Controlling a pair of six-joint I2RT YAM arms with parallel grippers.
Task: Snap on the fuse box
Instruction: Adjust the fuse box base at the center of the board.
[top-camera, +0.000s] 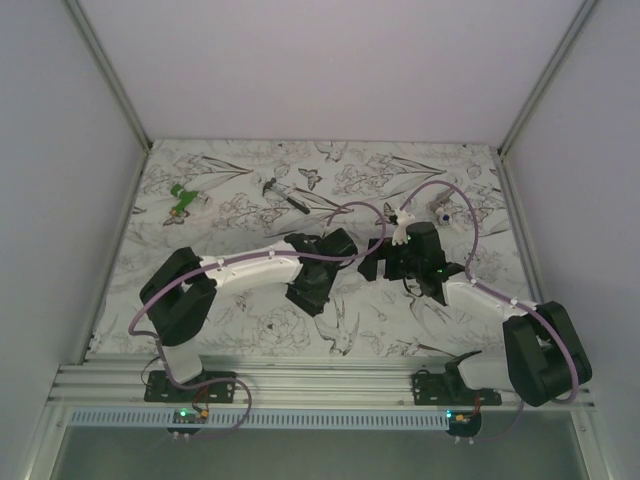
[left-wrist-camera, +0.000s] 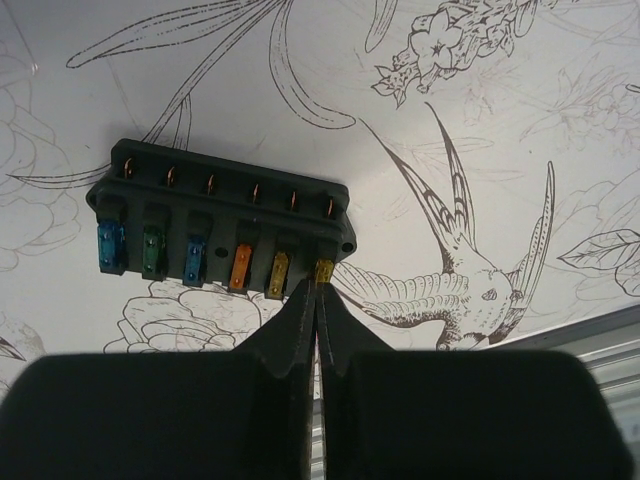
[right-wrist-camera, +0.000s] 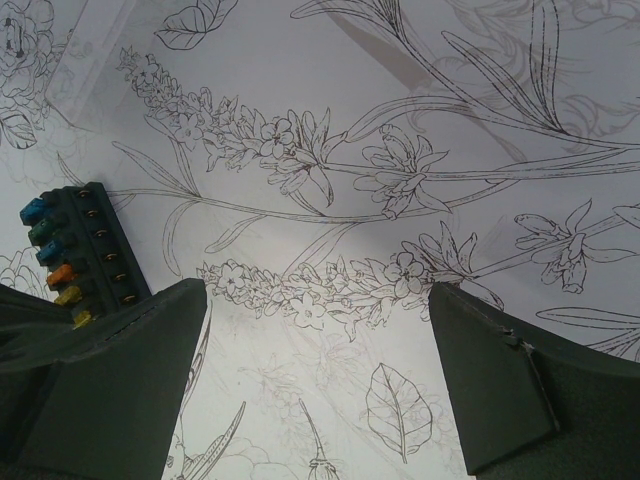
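White cloth-covered desk (top-camera: 260, 335), printed with line-drawn flowers and hummingbirds, fills my remote view, with both arms reaching to its middle. Between them the small black rectangular plastic fuse box (left-wrist-camera: 220, 225) lies flat on the desk, showing a row of blue, green, orange and yellow fuses. My left gripper (left-wrist-camera: 318, 292) is pinched tight, tips meeting the box's near edge by the end yellow fuse. My right gripper (right-wrist-camera: 318, 290) stands wide just beside the box, holding nothing.

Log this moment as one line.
left gripper: shut, tips at yellow end fuse | right gripper: open, empty | fuse box: on table, uncovered
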